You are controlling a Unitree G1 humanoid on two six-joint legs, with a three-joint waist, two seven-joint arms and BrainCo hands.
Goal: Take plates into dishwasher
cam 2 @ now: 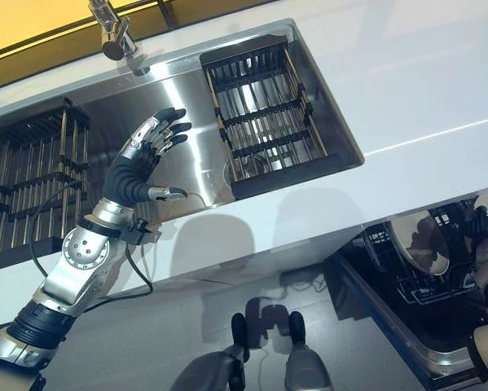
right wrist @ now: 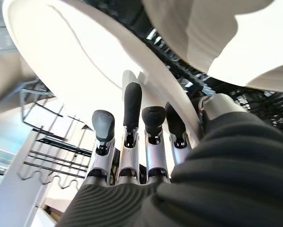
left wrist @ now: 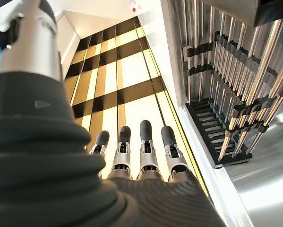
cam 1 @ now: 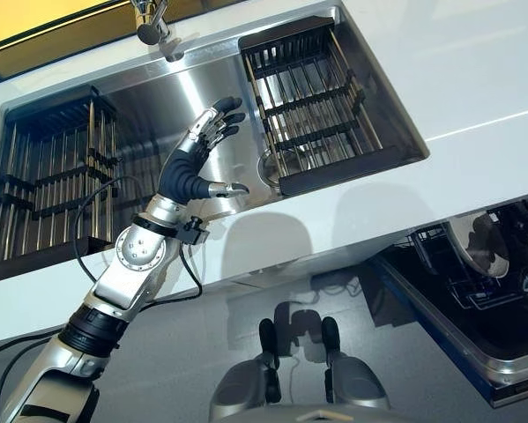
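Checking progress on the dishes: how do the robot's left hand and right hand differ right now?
The left hand is raised over the sink, while the right hand is down at the dishwasher rack. The left hand's fingers are spread straight and hold nothing; the right hand rests against a white plate, and whether it grips it is unclear. Both wear a dark ribbed cover.
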